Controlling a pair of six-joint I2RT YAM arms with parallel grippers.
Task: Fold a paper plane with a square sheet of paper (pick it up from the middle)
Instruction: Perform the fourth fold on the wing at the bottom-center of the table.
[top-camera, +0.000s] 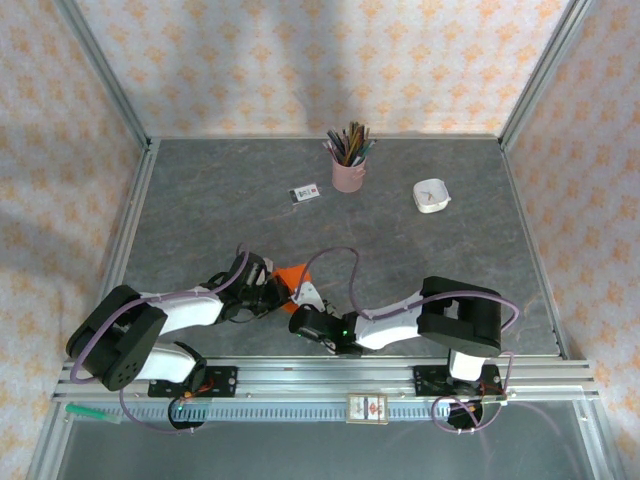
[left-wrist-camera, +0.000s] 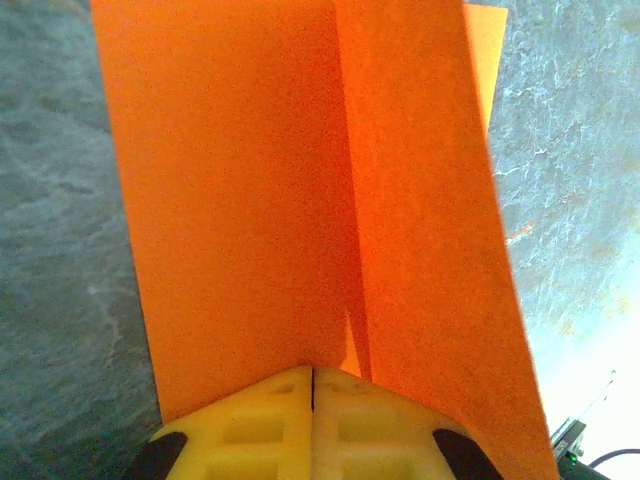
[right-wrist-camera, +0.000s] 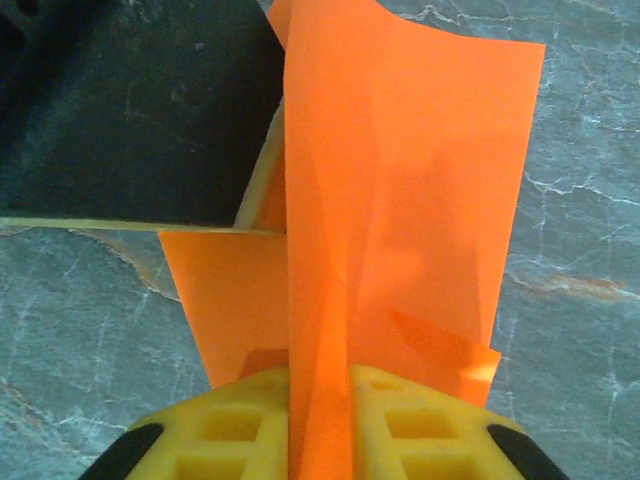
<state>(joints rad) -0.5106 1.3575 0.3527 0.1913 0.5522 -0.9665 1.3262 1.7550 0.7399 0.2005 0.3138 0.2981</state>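
Top external, one orange sheet (top-camera: 293, 274), left gripper (top-camera: 277, 289), right gripper (top-camera: 302, 293) clamping

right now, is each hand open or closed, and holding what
Left hand: closed on the thin bright-orange folded sheet of paper.
Right hand: closing on the same sheet.
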